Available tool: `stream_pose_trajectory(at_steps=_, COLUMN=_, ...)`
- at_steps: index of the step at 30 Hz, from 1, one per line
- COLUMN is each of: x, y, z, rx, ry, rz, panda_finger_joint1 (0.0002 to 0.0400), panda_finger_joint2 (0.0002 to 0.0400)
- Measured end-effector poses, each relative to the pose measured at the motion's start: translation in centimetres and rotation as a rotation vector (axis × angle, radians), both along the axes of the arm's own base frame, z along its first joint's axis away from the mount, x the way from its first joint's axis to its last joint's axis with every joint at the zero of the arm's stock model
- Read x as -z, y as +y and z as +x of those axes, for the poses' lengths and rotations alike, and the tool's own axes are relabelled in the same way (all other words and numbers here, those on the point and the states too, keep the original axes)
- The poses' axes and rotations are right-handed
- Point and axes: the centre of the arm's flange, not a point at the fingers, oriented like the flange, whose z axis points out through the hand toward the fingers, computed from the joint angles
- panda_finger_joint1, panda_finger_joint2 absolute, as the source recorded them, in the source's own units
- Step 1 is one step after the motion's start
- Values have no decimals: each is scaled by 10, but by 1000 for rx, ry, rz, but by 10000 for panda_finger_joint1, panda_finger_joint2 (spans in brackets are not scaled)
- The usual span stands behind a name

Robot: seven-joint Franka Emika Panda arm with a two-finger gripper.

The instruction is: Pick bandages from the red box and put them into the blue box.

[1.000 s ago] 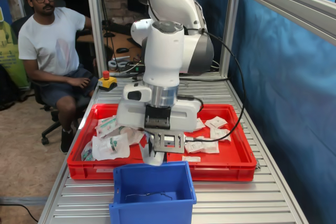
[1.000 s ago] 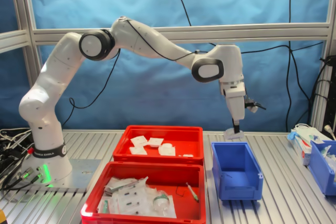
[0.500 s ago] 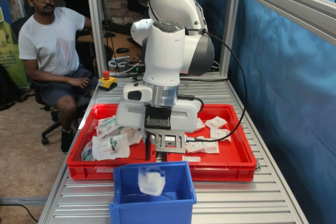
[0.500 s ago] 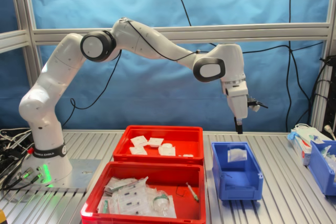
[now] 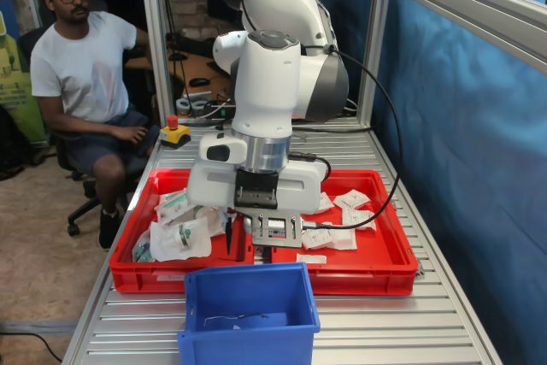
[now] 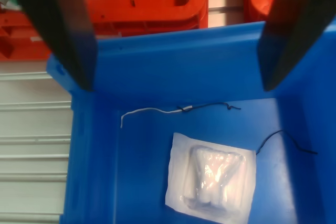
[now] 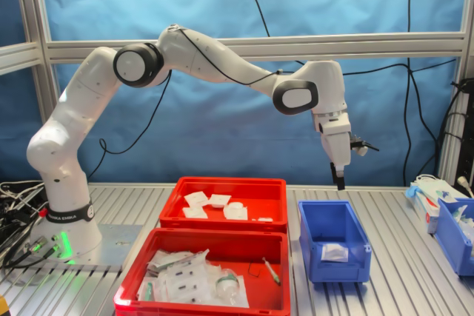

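My gripper [image 7: 339, 180] hangs open and empty above the far end of the blue box [image 7: 304, 227]. One bandage [image 7: 335, 251], a white square sachet, lies flat on the floor of the blue box [image 6: 142, 171]; the wrist view shows this bandage [image 6: 210, 177] below the two spread dark fingers [image 6: 63, 24]. In the first exterior view the gripper [image 5: 248, 248] sits just behind the blue box [image 5: 248, 273]. The red box [image 7: 226, 181] holds several more bandages [image 7: 215, 201]; in the first exterior view this red box [image 5: 367, 273] is on the right, with bandages [image 5: 350, 203] beside the arm.
A twin red tray [image 7: 200, 233] holds larger green-printed packs [image 7: 185, 283]. Another blue bin [image 7: 455, 231] and a white carton [image 7: 429, 197] stand at the second exterior view's right. A seated man [image 5: 85, 83] and a red stop button [image 5: 173, 130] are at the first exterior view's left.
Moments ago the gripper held the sachet over the blue box. It let go, the sachet dropped to the box floor, and the gripper rose slightly.
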Motion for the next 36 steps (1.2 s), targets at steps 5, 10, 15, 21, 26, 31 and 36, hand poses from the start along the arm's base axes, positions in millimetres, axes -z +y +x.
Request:
stream_pose_trajectory(at_steps=5, x=0, y=0, z=0, rx=-1, ry=0, rz=0, panda_finger_joint1=295, panda_finger_joint2=295)
stream_pose_trajectory(at_steps=10, x=0, y=0, z=0, rx=-2, ry=0, rz=0, panda_finger_joint1=345, panda_finger_joint2=345)
stream_pose_trajectory(at_steps=15, x=0, y=0, z=0, rx=-2, ry=0, rz=0, panda_finger_joint1=387, panda_finger_joint2=387)
stream_pose_trajectory(at_steps=21, x=-1, y=0, z=0, rx=-2, ry=-1, rz=0, panda_finger_joint1=398, panda_finger_joint2=398)
stream_pose_trajectory(at_steps=26, x=-8, y=0, z=-1, rx=-2, ry=-10, rz=2, panda_finger_joint1=400, panda_finger_joint2=400)
stream_pose_trajectory(at_steps=31, x=-23, y=-1, z=-2, rx=-1, ry=-29, rz=7, panda_finger_joint1=400, panda_finger_joint2=400)
stream_pose_trajectory(at_steps=36, x=-50, y=-7, z=-16, rx=16, ry=-2, rz=21, panda_finger_joint1=400, panda_finger_joint2=400)
